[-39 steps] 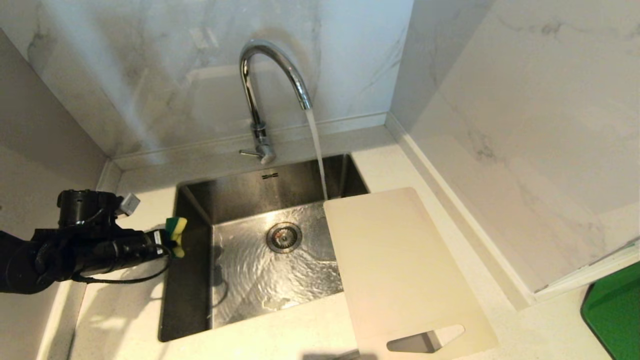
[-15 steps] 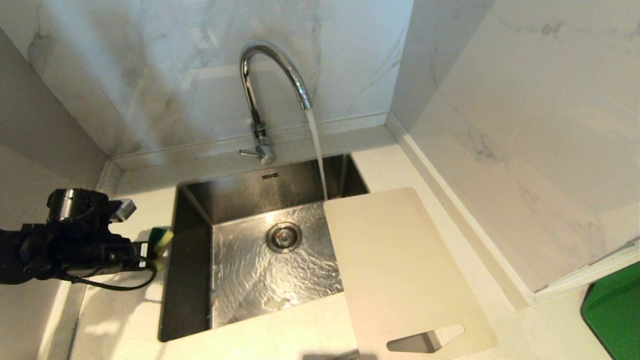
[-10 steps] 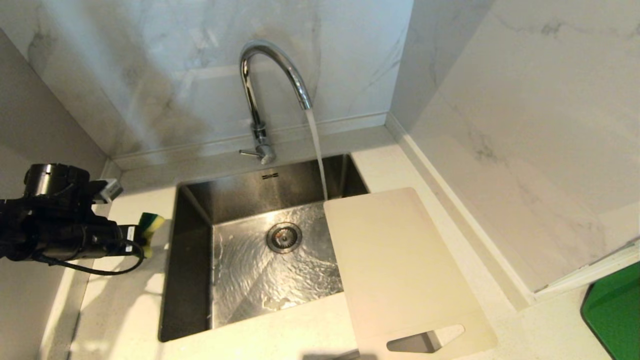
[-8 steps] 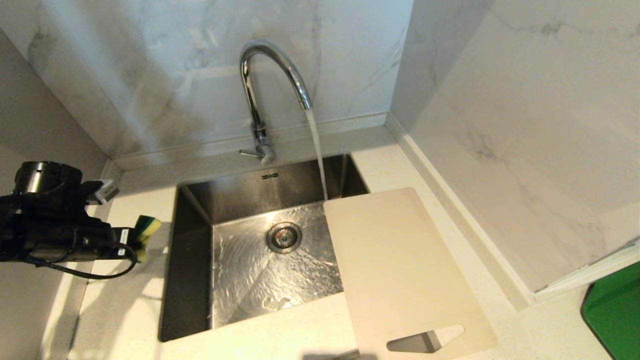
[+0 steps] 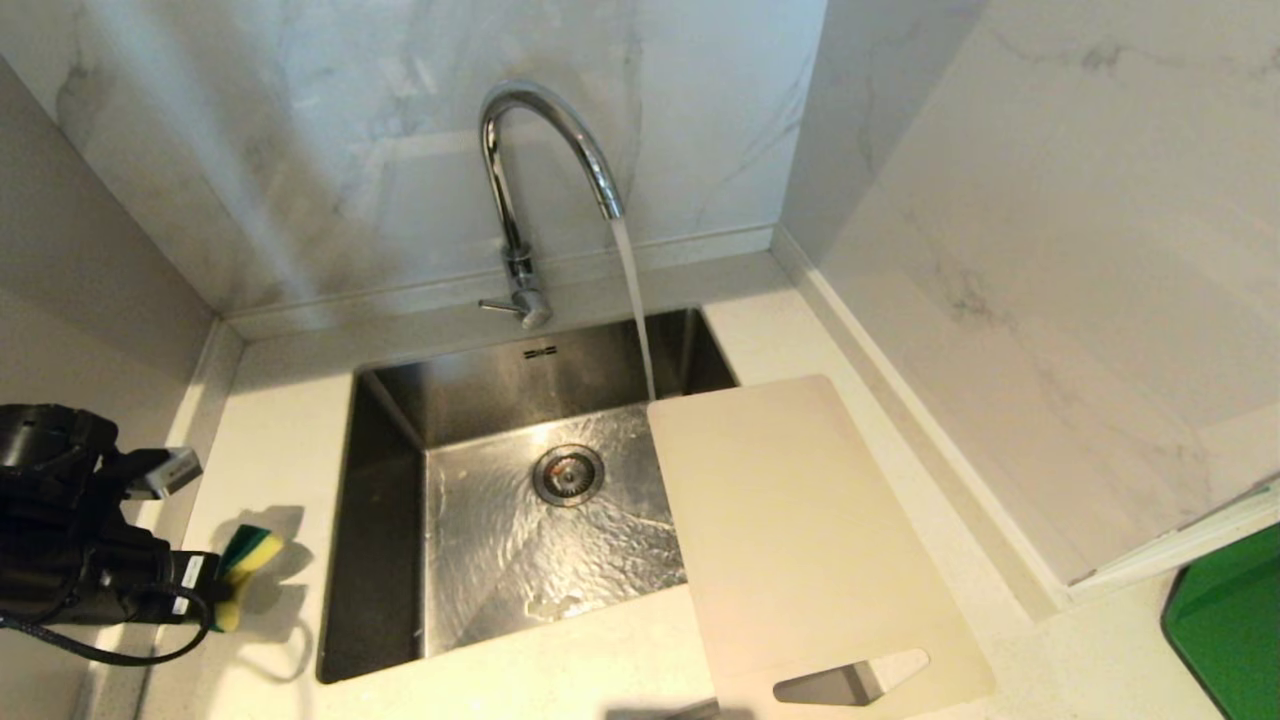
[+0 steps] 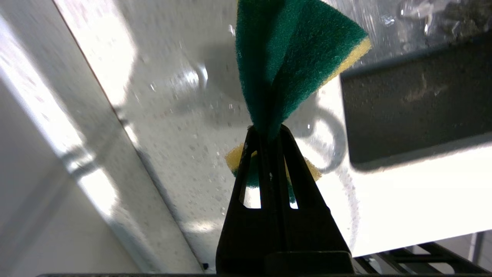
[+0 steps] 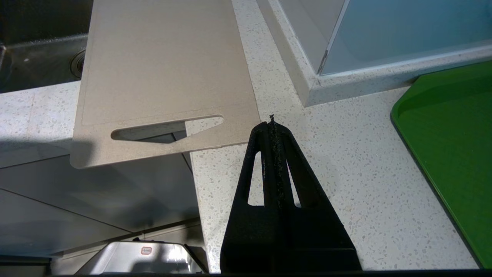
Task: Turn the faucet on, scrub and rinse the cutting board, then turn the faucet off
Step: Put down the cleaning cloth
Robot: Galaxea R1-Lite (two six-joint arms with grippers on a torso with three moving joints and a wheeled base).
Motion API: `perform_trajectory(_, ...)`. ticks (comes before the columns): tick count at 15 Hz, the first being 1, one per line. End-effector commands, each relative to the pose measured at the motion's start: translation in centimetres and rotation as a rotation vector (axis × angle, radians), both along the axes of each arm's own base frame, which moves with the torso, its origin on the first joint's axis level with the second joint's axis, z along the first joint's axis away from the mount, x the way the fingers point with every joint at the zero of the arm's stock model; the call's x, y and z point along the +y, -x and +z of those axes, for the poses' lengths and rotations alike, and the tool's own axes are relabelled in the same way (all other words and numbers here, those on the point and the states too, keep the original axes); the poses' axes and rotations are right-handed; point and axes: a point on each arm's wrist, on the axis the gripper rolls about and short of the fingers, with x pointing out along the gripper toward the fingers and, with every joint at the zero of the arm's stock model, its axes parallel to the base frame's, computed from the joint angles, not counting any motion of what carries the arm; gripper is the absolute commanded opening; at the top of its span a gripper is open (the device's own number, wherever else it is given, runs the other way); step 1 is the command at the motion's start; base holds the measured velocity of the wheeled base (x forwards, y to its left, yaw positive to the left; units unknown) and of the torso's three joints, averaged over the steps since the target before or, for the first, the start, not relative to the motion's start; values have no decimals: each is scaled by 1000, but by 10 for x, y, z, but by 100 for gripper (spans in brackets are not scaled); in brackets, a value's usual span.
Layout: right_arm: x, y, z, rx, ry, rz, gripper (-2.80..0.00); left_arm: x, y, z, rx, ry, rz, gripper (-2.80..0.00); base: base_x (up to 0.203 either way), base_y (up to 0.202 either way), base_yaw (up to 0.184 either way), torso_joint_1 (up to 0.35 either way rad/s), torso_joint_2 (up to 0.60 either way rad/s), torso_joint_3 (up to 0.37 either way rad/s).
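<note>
The chrome faucet (image 5: 530,170) stands behind the sink, and a stream of water runs from its spout into the basin. Its thin side lever (image 5: 497,305) points left. The cream cutting board (image 5: 800,540) lies over the sink's right rim and the counter, handle slot toward me; it also shows in the right wrist view as the cutting board (image 7: 161,65). My left gripper (image 5: 215,590) is over the counter left of the sink, shut on a green and yellow sponge (image 5: 245,560), whose sponge (image 6: 292,57) pinches between the fingers. My right gripper (image 7: 272,123) is shut, empty, near the board's slot end.
The steel sink (image 5: 380,560) has a drain (image 5: 568,474) in its wet floor. Marble walls close off the back, left and right. A green tray (image 5: 1235,625) sits on the counter at the far right. The counter's front edge runs just under the board.
My left arm has drawn back from the sink's left rim, toward me and up over the left counter, still holding the sponge. Water keeps running; the board has not moved.
</note>
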Motion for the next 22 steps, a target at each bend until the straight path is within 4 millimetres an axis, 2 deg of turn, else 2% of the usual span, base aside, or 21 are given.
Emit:
perform_trajectory(1, 0, 0, 0, 1, 0, 1, -280, 5, 9, -14, 49, 14, 19, -280, 0, 0, 0, 0, 0, 0)
perform_trajectory(6, 0, 0, 0, 1, -2, -1, -280, 9, 18, -31, 120, 56, 27, -280, 0, 0, 0, 0, 0, 0)
perform_trajectory(14, 0, 0, 0, 1, -2, -2, -280, 9, 18, -43, 84, 46, 24, -280, 0, 0, 0, 0, 0, 0)
perform_trajectory(15, 0, 0, 0, 1, -2, -2, -280, 9, 18, -43, 82, 45, 23, 0, 0, 0, 0, 0, 0, 0)
perform_trajectory(22, 0, 0, 0, 1, -2, -2, -280, 8, 25, -27, -13, 41, 26, 0, 0, 0, 0, 0, 0, 0)
